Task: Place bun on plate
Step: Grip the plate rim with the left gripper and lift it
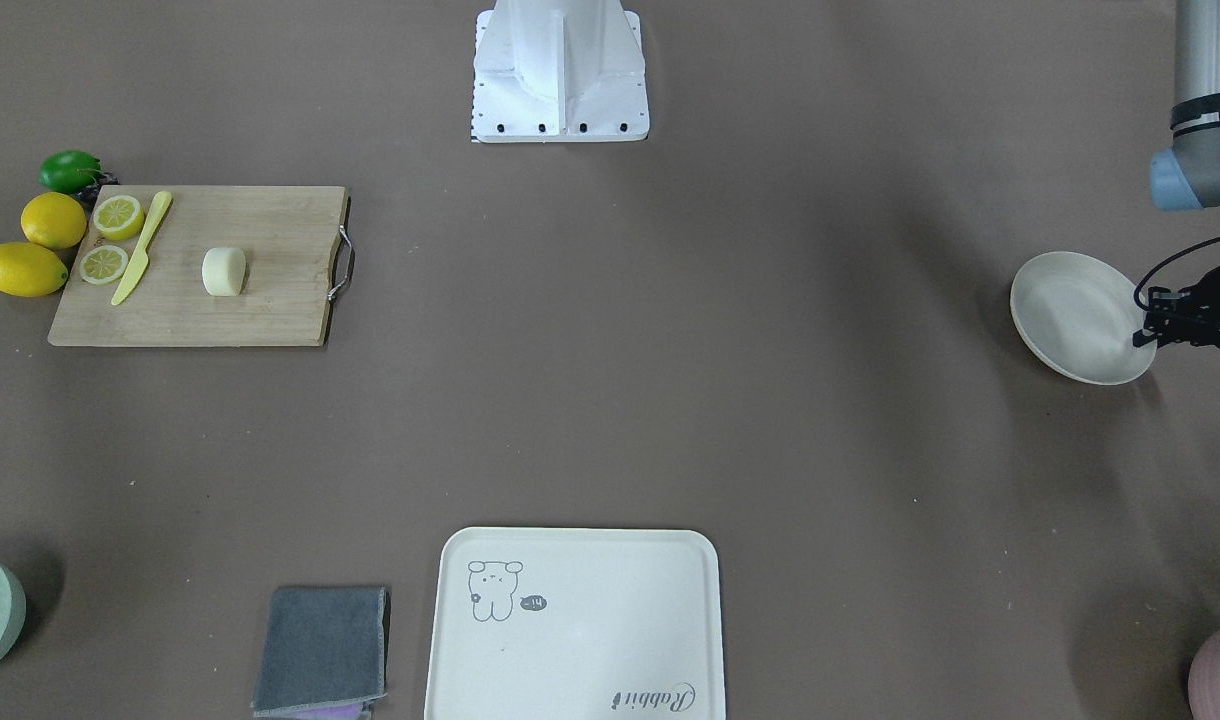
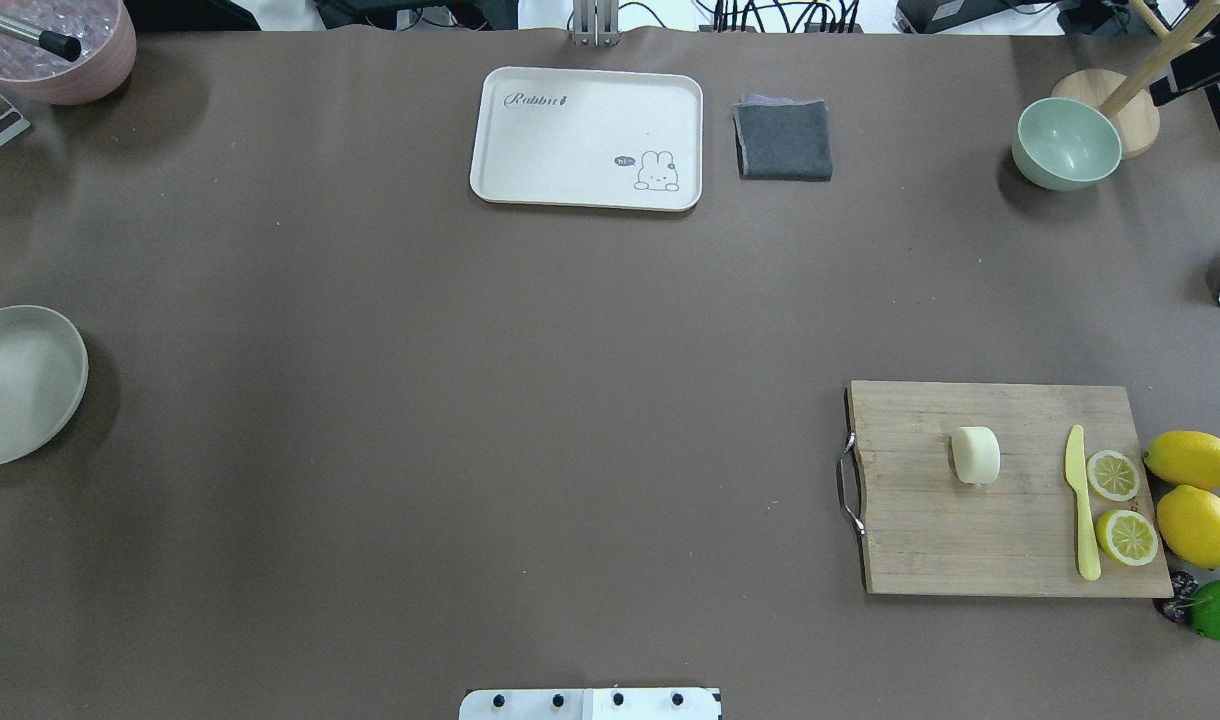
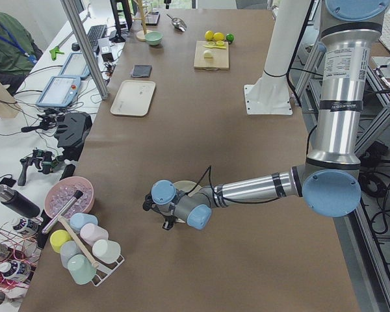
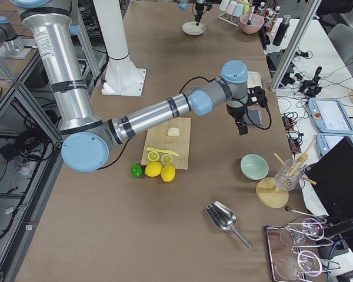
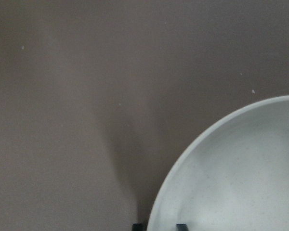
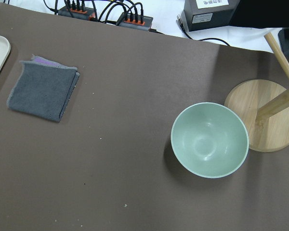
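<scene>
The bun (image 2: 975, 456) lies on the cutting board (image 2: 930, 545), lower right of the overhead view. The plate (image 2: 15, 385) sits at the left edge, well apart. The left hand (image 1: 1152, 325) has its fingertips (image 5: 181, 226) straddling the plate rim; whether they are clamped cannot be told. The right hand (image 4: 242, 120) is fully open. Recommended: grip the rim firmly and keep the plate level while moving it toward the board.

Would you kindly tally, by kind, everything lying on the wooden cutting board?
Bun: 1
Lemon halves: 2
Yellow knife: 1
Total: 4
</scene>
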### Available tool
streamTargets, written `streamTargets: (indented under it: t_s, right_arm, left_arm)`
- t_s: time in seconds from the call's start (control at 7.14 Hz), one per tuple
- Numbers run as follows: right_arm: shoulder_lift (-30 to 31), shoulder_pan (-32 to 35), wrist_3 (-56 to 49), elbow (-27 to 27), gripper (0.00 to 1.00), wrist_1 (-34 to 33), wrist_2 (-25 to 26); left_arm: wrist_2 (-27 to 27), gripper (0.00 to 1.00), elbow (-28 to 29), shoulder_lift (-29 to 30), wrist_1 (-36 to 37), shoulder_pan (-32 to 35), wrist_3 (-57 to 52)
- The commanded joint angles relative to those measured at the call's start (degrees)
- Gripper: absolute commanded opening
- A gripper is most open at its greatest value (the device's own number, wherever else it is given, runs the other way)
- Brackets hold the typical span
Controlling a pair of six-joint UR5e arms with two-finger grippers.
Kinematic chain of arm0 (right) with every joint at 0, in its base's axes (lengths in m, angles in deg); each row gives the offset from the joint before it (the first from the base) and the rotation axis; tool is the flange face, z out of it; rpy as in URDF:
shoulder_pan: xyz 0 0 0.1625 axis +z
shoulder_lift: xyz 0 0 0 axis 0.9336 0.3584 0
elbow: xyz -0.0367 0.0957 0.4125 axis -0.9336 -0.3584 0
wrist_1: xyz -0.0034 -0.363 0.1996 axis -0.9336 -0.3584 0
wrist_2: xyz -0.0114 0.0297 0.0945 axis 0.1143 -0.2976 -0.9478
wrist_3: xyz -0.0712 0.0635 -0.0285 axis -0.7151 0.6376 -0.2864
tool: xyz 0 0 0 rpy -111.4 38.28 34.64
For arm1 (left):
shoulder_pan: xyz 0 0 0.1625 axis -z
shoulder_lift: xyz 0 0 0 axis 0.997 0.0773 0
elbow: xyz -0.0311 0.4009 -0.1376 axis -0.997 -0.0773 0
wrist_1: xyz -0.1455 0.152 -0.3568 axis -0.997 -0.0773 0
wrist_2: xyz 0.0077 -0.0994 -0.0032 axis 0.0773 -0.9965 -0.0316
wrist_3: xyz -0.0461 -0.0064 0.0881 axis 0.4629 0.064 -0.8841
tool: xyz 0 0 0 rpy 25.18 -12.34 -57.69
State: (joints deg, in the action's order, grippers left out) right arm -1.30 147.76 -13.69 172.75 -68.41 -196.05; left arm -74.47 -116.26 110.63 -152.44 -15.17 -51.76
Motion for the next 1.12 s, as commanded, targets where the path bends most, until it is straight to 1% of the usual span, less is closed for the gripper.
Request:
streamTargets:
  t_s: [0.0,0.14,0.42,0.56,0.7,0.84,0.98]
  right_arm:
    - [-0.21,-0.28,0.09,0.29,1.00,0.07,0.00]
    - [-0.64,-0.45,0.00,0.20,1.00,-0.02,0.00]
    - [-0.65,-0.45,0.00,0.73,1.00,-0.02,-0.09]
    - [-0.65,-0.45,0.00,0.90,1.00,-0.02,-0.09]
    - [-0.82,-0.45,0.00,0.99,1.00,-0.02,-0.26]
    - [-1.87,-0.89,0.35,1.08,1.00,-0.89,-0.52]
    - [-1.36,-0.98,0.44,0.82,1.00,-0.81,-0.35]
  left_arm:
    - [-0.01,0.00,-0.21,0.02,-0.25,0.18,0.49]
    - [-0.18,0.00,-0.90,0.11,-0.34,0.97,0.75]
    - [-4.02,0.00,-2.05,2.03,0.27,4.13,2.50]
    - [-4.66,0.00,-2.57,2.13,0.27,5.53,3.38]
    - [-6.40,0.00,-2.58,3.17,0.27,7.02,5.74]
    - [-9.73,0.00,-3.10,6.14,0.27,7.82,10.64]
    - [-11.07,0.00,-5.37,8.09,0.10,7.83,14.69]
